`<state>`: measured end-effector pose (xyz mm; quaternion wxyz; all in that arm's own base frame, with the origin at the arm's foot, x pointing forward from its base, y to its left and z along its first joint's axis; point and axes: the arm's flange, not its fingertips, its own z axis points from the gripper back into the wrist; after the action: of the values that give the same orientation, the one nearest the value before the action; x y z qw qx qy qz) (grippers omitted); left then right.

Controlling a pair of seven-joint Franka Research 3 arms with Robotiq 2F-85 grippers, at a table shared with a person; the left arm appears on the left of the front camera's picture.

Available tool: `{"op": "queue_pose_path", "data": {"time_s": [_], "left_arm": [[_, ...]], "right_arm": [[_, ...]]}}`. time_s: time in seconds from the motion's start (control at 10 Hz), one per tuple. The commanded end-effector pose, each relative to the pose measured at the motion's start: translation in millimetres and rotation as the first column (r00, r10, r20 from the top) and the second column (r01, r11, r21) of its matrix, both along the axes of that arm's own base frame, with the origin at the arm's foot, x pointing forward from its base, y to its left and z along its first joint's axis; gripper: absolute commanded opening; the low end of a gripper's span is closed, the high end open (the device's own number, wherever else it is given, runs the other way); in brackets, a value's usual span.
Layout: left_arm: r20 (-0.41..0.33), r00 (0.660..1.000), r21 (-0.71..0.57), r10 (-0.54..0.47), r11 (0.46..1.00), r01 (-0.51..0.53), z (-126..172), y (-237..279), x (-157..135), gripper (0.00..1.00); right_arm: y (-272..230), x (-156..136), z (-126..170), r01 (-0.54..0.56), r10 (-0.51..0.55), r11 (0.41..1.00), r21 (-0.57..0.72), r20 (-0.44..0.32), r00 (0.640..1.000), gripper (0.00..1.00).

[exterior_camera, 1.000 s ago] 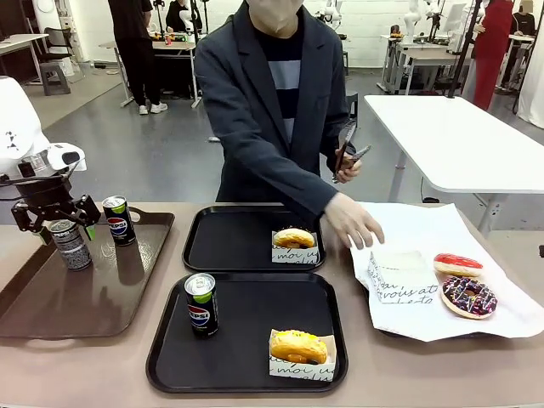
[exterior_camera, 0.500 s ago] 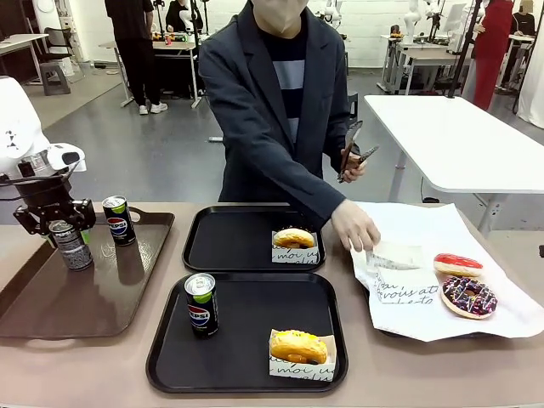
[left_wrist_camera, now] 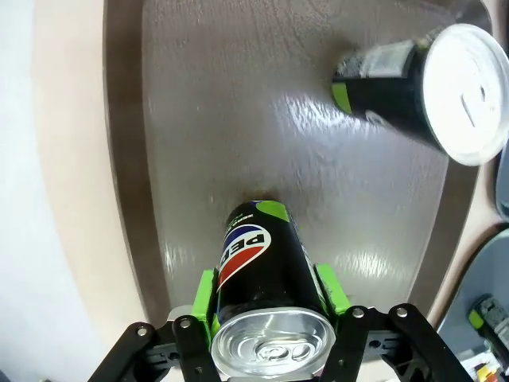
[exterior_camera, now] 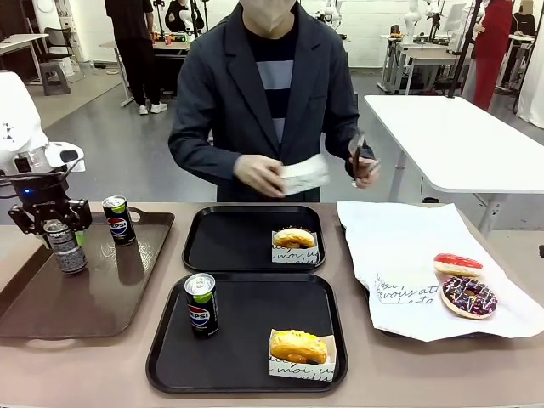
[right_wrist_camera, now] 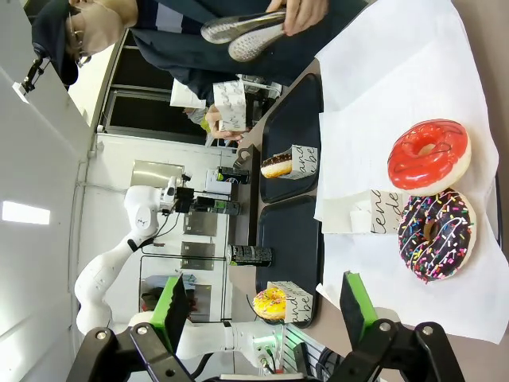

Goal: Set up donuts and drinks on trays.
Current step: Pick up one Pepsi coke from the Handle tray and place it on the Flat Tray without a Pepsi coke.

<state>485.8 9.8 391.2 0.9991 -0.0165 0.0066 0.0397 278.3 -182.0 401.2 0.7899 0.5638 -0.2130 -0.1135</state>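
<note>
1. Your left gripper (exterior_camera: 47, 223) sits at the far left of the brown tray (exterior_camera: 102, 297), its green pads (left_wrist_camera: 208, 298) pressed on either side of a Pepsi can (left_wrist_camera: 258, 255); you cannot tell whether the can's base touches the tray
2. A second Pepsi can (exterior_camera: 118, 219) stands upright on the same tray, just to the right of the held one
3. Your right gripper (right_wrist_camera: 264, 318) has its fingers spread wide with nothing between them
4. The near black tray (exterior_camera: 255, 331) carries an upright can (exterior_camera: 201, 303) at its left and a yellow donut (exterior_camera: 297, 347) in a paper sleeve at its near right corner
5. The far black tray (exterior_camera: 229, 242) holds one sleeved chocolate-iced donut (exterior_camera: 294, 238) at its right side
6. On the white paper (exterior_camera: 408, 238) at the right lie a red donut (exterior_camera: 457, 263), a sprinkled dark donut (exterior_camera: 469, 297) and a spare sleeve (exterior_camera: 404, 289)
7. The person holds an empty sleeve (exterior_camera: 304, 174) in one hand (exterior_camera: 259, 174) and tongs (exterior_camera: 361, 157) in the other, above the table's far edge
</note>
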Motion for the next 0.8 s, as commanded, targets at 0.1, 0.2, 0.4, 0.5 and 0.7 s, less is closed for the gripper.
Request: {"op": "queue_pose_path", "data": {"time_s": [0.1, 0.2, 0.4, 0.5, 0.7], "left_arm": [[-0.03, 0.998, 0.036, -0.055, 0.998, 0.056, 75, -16, -52, 0.0], [-0.026, 0.997, 0.028, -0.07, 0.997, 0.07, 94, -19, -72, 0.0], [0.006, 0.993, 0.004, -0.12, 0.993, 0.12, 117, -21, -103, 0.0], [0.028, 0.993, 0.006, -0.116, 0.993, 0.115, 123, -20, -109, 0.0], [-0.001, 0.996, 0.021, -0.092, 0.996, 0.092, 127, -24, -104, 0.0]], "right_arm": [[0, 0, 0, -0.003, 0.003, 1.0, 0.008, 0.008, 1.0, 1.0], [0, 0, 0, -0.003, 0.003, 1.0, 0.008, 0.008, 1.0, 1.0], [0, 0, 0, -0.003, 0.003, 1.0, 0.008, 0.008, 1.0, 1.0], [0, 0, 0, -0.003, 0.003, 1.0, 0.008, 0.008, 1.0, 1.0], [0, 0, 0, -0.003, 0.003, 1.0, 0.008, 0.008, 1.0, 1.0]]}}
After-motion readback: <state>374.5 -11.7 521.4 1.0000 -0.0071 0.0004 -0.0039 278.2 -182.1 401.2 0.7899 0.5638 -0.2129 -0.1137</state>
